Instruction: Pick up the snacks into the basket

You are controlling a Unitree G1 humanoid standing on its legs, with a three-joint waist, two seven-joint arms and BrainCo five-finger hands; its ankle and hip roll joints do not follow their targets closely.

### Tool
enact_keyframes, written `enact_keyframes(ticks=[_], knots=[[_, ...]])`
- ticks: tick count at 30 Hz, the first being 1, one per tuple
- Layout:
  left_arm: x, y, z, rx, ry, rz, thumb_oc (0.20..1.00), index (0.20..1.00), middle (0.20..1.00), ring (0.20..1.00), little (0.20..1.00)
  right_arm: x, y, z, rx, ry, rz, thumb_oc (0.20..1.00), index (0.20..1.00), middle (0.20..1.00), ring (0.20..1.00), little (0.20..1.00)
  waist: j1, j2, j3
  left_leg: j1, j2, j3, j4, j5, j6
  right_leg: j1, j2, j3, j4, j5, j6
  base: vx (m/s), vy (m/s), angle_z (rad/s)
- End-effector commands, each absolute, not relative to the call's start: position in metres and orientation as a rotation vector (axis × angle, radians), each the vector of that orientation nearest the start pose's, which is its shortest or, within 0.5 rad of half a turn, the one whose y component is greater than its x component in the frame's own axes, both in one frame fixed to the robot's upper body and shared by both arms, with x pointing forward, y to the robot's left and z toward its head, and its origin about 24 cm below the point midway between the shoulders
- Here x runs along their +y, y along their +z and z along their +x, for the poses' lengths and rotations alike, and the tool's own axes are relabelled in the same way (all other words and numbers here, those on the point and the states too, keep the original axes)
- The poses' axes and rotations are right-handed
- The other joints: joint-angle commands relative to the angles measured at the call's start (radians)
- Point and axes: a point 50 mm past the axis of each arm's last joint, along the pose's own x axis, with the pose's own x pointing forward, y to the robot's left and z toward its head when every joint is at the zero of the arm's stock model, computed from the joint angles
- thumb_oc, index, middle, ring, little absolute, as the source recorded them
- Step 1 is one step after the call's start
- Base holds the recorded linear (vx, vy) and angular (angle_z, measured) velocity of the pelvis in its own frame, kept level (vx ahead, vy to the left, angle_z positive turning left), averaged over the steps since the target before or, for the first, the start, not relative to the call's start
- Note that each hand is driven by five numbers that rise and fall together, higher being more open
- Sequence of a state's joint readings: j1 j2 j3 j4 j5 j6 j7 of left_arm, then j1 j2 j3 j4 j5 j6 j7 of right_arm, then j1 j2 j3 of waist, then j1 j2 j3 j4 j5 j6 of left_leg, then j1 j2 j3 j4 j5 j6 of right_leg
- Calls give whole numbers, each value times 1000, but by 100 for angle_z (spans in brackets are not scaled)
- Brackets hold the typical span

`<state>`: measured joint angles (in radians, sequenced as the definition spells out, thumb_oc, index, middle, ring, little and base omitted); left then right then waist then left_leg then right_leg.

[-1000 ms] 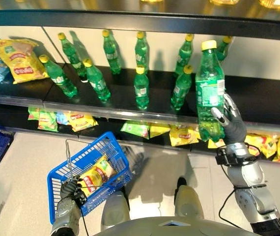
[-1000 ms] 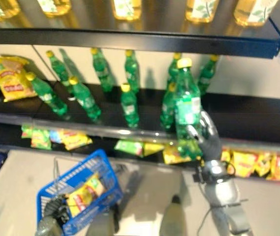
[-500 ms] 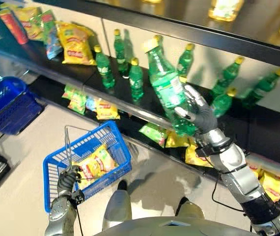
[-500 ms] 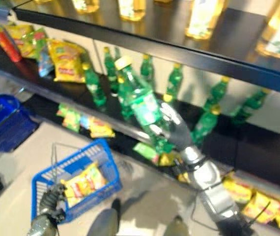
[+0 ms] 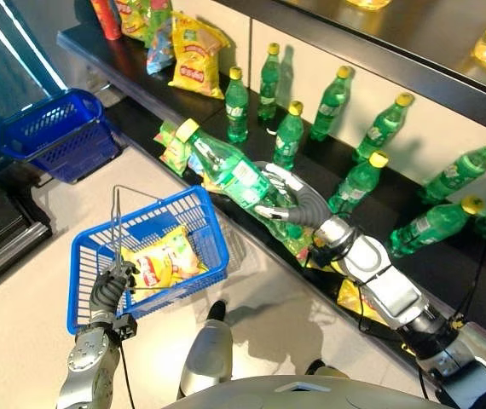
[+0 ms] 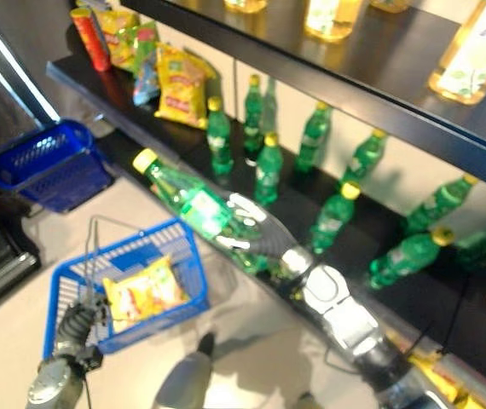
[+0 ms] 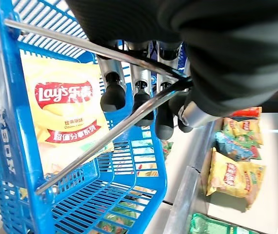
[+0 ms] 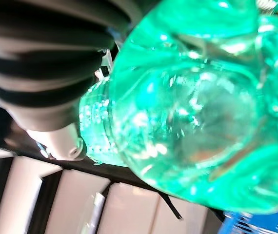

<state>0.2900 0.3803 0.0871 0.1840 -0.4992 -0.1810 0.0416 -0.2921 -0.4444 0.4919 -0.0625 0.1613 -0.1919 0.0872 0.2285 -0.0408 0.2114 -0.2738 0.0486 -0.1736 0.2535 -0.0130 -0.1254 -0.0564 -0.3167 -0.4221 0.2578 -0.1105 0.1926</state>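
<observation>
A blue wire basket (image 5: 205, 228) hangs at lower left, its metal handle (image 7: 105, 131) gripped by my left hand (image 5: 108, 290). A yellow chip bag (image 5: 164, 260) lies inside it. My right hand (image 5: 292, 201) is shut on a large green soda bottle (image 5: 230, 173) with a yellow cap. The bottle is tipped almost flat, cap pointing left, just right of and above the basket's far rim. Its green base (image 8: 197, 112) sits close against my palm in the right wrist view.
Several green bottles (image 5: 358, 181) stand on the dark shelf (image 5: 448, 264) behind my right arm. Yellow snack bags (image 5: 196, 55) lie at the shelf's left end, more bags (image 5: 175, 149) on the lower shelf. A second blue basket (image 5: 55, 132) sits on the floor at far left.
The camera has swung left. My right hand has carried the bottle left toward the basket, tipping it from upright to nearly flat. The left hand still holds the basket handle.
</observation>
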Motion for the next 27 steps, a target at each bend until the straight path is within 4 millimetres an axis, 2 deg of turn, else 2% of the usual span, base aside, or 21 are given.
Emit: enact_keyframes(ticks=[1,2,6,10,18,27], knots=[[273,79,207,-243,168,-41,200,200,200,200,200,-59,163,272,-643,685,-294,200,200,200,200,200,13,-6,0,8,-12,11,45,-42,47,-10,15,5,-7,95,-23,7,-2,8],[273,79,207,-243,168,-41,200,200,200,200,200,-59,163,272,-643,685,-294,200,200,200,200,200,13,-6,0,8,-12,10,45,-42,47,-10,15,5,-7,95,-23,1,0,10],[267,100,209,-330,138,-38,200,200,200,200,200,-44,152,289,-580,676,-408,200,200,200,200,200,38,-8,12,1,-17,1,36,-36,49,-17,13,-5,-7,98,-22,-9,9,10],[262,115,210,-388,104,-20,200,200,200,200,200,-34,151,300,-567,673,-519,200,200,200,200,200,52,-15,19,-7,-21,-2,35,-36,52,-24,12,-5,-6,100,-22,-1,4,6],[248,145,213,-504,8,38,200,200,200,200,200,-7,163,315,-602,683,-655,200,200,200,200,200,84,-41,35,-16,-24,-13,29,-35,55,-28,12,-13,-8,106,-20,0,1,1],[237,165,218,-573,-78,50,200,200,200,200,200,18,179,327,-617,691,-737,200,200,200,200,200,106,-72,50,-25,-28,-30,20,-30,54,-28,16,-32,-18,113,-20,4,-8,7]])
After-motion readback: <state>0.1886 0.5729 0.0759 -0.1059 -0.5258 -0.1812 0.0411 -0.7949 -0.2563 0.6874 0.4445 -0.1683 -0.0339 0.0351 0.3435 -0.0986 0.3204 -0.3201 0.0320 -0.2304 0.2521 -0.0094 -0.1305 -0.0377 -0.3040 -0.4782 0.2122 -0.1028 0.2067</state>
